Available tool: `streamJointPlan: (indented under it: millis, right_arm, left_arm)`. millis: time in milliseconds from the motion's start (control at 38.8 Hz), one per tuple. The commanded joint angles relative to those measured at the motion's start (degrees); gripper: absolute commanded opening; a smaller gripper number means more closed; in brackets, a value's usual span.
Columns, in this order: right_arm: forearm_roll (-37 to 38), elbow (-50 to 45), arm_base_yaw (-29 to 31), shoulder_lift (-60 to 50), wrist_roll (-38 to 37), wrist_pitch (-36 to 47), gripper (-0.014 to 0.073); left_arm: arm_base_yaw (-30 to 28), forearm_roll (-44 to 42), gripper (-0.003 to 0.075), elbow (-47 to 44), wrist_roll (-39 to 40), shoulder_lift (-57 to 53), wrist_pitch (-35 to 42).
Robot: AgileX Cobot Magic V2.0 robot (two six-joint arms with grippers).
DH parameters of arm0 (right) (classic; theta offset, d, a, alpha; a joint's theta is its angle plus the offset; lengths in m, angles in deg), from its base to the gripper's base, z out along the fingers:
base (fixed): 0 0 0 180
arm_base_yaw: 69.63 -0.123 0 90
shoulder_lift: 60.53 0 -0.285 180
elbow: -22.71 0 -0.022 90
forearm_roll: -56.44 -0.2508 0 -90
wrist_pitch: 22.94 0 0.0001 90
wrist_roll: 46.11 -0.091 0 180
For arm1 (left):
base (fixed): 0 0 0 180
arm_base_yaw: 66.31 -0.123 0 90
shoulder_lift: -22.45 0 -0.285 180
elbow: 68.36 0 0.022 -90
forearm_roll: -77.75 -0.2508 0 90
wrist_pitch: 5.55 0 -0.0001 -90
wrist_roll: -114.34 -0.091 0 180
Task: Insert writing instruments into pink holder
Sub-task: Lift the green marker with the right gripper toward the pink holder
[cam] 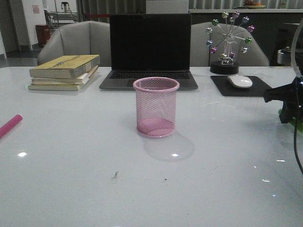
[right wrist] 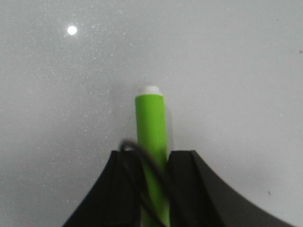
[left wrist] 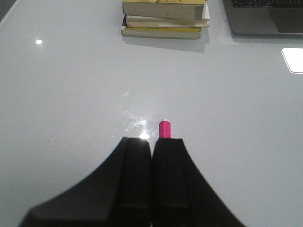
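The pink wire-mesh holder [cam: 156, 108] stands upright and empty at the table's middle. The hot pink pen [cam: 9, 126] lies flat at the far left edge of the table. In the left wrist view its tip [left wrist: 164, 129] pokes out past one finger of my left gripper [left wrist: 151, 140], whose fingers are nearly closed; the pen is not between them. At the far right, my right gripper [cam: 289, 106] is low over the table. The right wrist view shows this gripper [right wrist: 152, 153] shut on the lime green pen [right wrist: 150, 123], whose white-capped end points away from the fingers.
A stack of books [cam: 64, 71] sits at the back left, and an open laptop [cam: 149, 47] stands right behind the holder. A white mouse [cam: 240, 81] on a black pad [cam: 222, 87] and a ferris-wheel ornament [cam: 229, 42] are at the back right.
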Motion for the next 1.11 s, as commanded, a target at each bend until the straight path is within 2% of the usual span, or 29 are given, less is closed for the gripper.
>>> streamJointPlan:
  millis: [0,206,387,799,1082]
  right_arm:
    - [0.5,-1.2,0.1,1.6,0.6,-10.3,0.0091]
    - [-0.4,-1.2,-0.3,-0.1,0.6,-9.9,0.0090]
    - [-0.4,-1.2,-2.3,-5.3,0.6,-5.4,0.0090]
    - [0.4,-1.2,-10.9,-20.5,0.6,8.8,0.0090]
    - [0.4,-1.2,-19.2,-24.6,0.6,17.4,0.0090]
  left_arm:
    - [-0.1,0.6,0.0092,1.8,0.3,-1.1,4.7]
    - [-0.1,0.6,0.0092,1.8,0.3,-1.1,4.8]
    - [-0.1,0.6,0.0092,1.8,0.3,-1.1,4.9]
    - [-0.1,0.6,0.0092,1.8,0.3,-1.1,4.9]
    - [-0.1,0.6,0.0092,1.8,0.3,-1.1,4.9]
